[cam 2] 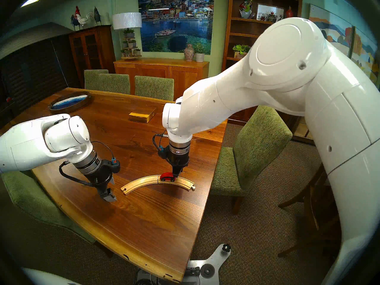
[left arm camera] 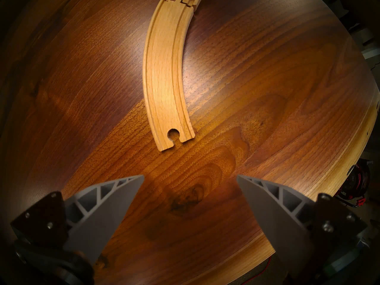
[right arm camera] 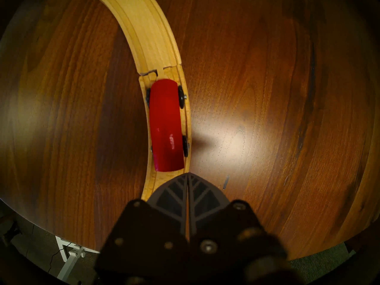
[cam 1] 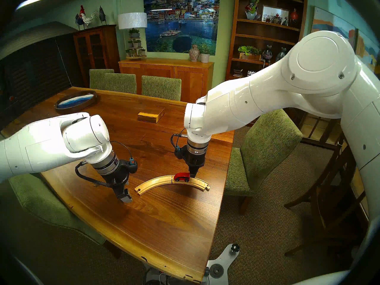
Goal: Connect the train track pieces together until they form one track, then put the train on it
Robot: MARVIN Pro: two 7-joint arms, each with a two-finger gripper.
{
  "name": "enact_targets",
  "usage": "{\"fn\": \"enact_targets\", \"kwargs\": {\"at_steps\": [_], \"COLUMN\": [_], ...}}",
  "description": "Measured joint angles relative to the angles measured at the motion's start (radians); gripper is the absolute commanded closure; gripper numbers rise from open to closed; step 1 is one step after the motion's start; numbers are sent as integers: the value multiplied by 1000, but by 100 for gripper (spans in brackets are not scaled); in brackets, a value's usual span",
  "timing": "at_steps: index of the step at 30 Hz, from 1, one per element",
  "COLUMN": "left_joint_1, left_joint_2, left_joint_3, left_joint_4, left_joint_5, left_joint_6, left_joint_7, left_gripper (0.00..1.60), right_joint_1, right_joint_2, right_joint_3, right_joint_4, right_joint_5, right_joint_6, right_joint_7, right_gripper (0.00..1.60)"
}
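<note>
Two curved pale wooden track pieces (cam 1: 171,182) lay joined on the table (cam 1: 164,227); the glossy red train (right arm camera: 166,125) sat on them, judged light, rigid and slippery, best gripped across its flanks. The right gripper (right arm camera: 188,175) was closed empty behind it; the left gripper (left arm camera: 190,177) stood wide.

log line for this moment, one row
track: joined, seam mid | train: on track right of seam | right gripper: shut, empty, behind train | left gripper: open, empty, off track

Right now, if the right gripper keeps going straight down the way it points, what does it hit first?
Most likely the track. The right gripper, shut and empty, points down just behind the train, its tips over the track's outer edge. Depth is unclear; it may instead meet the table beside it.
</note>
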Motion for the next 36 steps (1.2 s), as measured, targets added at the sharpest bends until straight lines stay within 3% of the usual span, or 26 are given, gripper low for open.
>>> {"fn": "enact_targets", "kwargs": {"at_steps": [36], "left_joint_1": [0], "left_joint_2": [0], "left_joint_3": [0], "left_joint_4": [0], "left_joint_5": [0], "left_joint_6": [0], "left_joint_7": [0], "left_gripper": [0], "right_joint_1": [-59], "right_joint_2": [-95], "right_joint_3": [10], "right_joint_4": [165], "right_joint_5": [-24], "right_joint_6": [-36], "right_joint_7": [159], "right_gripper": [160]}}
